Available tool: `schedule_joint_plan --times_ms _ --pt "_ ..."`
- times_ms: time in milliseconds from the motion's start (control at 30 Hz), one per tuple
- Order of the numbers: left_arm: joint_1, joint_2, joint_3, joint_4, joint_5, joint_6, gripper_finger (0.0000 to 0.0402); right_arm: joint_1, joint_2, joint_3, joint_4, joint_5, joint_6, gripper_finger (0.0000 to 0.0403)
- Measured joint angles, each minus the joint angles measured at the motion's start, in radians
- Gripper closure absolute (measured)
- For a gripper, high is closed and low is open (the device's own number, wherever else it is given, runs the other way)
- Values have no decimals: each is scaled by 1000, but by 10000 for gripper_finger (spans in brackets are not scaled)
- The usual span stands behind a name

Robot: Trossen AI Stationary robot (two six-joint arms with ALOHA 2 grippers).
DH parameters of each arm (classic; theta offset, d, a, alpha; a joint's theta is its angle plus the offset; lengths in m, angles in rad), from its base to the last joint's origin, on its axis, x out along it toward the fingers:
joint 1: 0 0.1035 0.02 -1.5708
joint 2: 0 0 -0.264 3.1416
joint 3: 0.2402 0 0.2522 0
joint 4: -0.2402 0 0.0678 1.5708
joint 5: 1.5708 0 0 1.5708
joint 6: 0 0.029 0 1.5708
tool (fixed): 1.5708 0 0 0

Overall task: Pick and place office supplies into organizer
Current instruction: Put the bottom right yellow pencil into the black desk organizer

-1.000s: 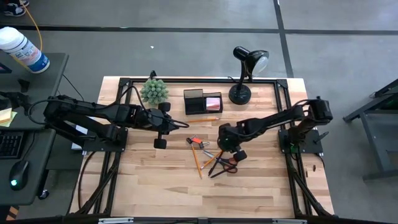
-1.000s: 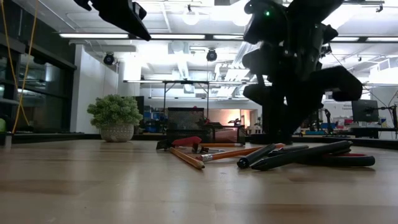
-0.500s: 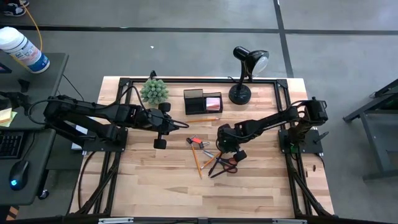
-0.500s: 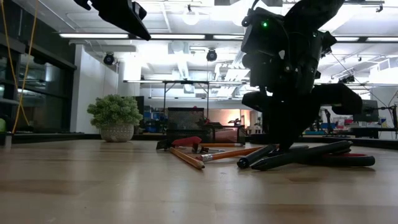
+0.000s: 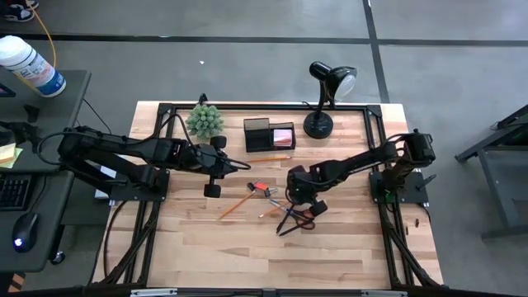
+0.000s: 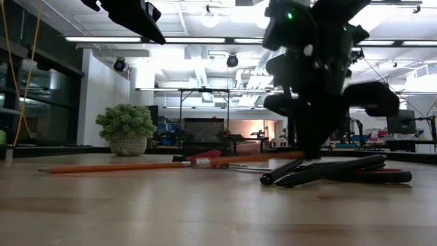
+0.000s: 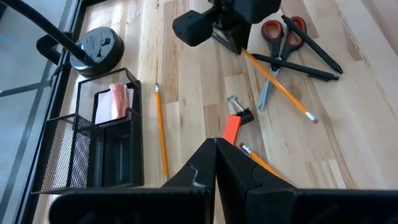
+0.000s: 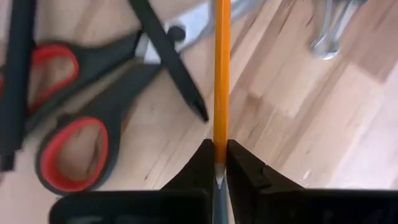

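On the wooden counter (image 5: 330,247) our right claw (image 8: 217,163) grips an orange pencil (image 8: 221,74); black mesh organizer (image 5: 269,134) holds only pink notes (image 5: 283,136)

Scissors (image 5: 299,219) lie right of pencil (image 5: 235,205), before organizer (image 5: 269,135).

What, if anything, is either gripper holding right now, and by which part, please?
The right gripper is shut on an orange pencil, pinching it near one end. The left gripper is shut and holds nothing.

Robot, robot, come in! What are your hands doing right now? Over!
Right gripper shut on a pencil by the scissors. Left gripper shut, empty, waiting. Organizer path open.
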Motion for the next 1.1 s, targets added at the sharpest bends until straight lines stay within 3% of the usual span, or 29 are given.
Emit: schedule_joint_plan --times_ms 167,367,533,767,1100 --pt "0 0 0 0 0 0 401 1 0 106 -102 39 -10 391" --pt "0 0 0 0 28 -1 401 -51 0 290 -373 379 33 391" --pt "0 0 0 0 37 -1 401 -159 0 471 -569 500 81 391" --pt "0 0 0 1 37 0 401 -312 43 732 -712 527 40 391" --pt "0 0 0 1 37 0 401 -414 327 1204 -1057 457 86 391"
